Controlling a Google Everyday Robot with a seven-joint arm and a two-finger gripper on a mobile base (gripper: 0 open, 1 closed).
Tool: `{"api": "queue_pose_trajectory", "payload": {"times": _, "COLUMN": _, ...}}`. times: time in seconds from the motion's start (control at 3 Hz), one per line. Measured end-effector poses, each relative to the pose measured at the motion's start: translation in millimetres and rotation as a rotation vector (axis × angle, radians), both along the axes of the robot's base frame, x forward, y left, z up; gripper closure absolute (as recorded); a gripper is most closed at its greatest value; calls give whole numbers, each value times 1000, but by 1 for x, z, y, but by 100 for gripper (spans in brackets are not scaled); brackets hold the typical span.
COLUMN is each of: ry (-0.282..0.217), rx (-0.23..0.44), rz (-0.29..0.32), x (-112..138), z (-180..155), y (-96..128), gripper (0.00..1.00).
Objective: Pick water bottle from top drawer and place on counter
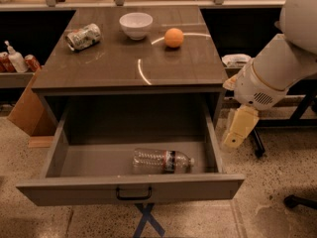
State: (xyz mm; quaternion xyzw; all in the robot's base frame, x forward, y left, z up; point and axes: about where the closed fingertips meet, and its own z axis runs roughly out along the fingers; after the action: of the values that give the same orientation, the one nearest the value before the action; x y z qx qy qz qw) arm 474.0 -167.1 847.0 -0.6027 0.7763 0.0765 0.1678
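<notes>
The water bottle lies on its side in the open top drawer, near the front, cap pointing right. The counter is above the drawer. My gripper hangs from the white arm just outside the drawer's right wall, to the right of the bottle and above floor level. It holds nothing.
On the counter stand a crushed silver can, a white bowl and an orange. A white pump bottle is on the left shelf, a cardboard box below it. A chair base stands at the right.
</notes>
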Motion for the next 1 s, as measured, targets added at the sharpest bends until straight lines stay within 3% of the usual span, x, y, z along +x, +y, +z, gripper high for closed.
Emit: {"api": "queue_pose_trajectory", "payload": {"times": 1.0, "ry": 52, "rx": 90, "rz": -75, "x": 43, "z": -111, "y": 37, "gripper": 0}}
